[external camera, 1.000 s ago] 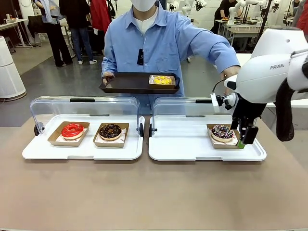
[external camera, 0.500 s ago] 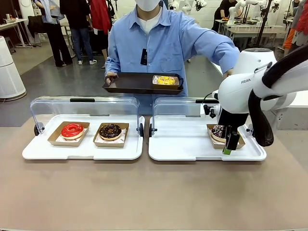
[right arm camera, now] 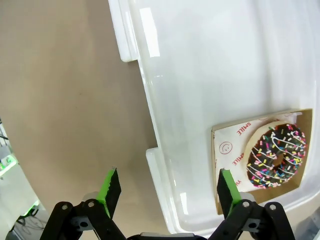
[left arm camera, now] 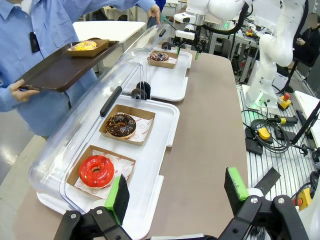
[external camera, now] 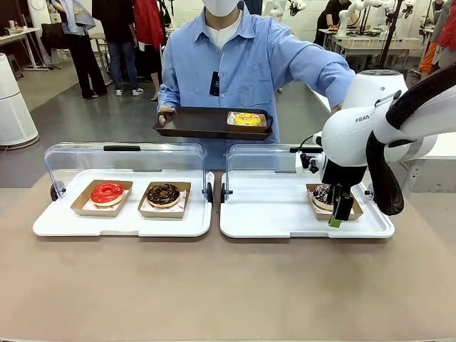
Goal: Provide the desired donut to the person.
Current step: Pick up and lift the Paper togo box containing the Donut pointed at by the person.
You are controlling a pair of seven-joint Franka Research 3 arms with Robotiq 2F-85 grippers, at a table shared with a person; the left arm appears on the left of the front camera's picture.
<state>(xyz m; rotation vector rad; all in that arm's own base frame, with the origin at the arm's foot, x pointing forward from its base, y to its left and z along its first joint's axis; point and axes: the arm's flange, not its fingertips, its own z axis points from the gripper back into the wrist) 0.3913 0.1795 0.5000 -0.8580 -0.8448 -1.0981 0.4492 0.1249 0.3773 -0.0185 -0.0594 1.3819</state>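
The person (external camera: 242, 64) in a light blue shirt stands at the far side, holding a dark tray (external camera: 199, 125) that bears a yellow donut (external camera: 246, 119) in a box. Their other hand (left arm camera: 156, 11) rests at the right case's lid. My right gripper (external camera: 336, 214) hangs open at the near side of a sprinkled chocolate donut (external camera: 324, 194), just above the right white tray (external camera: 271, 214). In the right wrist view the gripper (right arm camera: 168, 189) straddles the tray's rim, with the sprinkled donut (right arm camera: 276, 156) off to one side. My left gripper (left arm camera: 177, 192) is open and holds nothing.
The left white tray (external camera: 64, 226) carries a red donut (external camera: 107, 192) and a chocolate donut (external camera: 163, 194) in card boxes. Clear lids (external camera: 125, 160) stand raised behind both trays. Bare brown table (external camera: 228, 285) stretches in front. Other people stand far off.
My right arm swung left and came down beside the sprinkled donut, then nearly stopped. The person's tray shifted slightly right.
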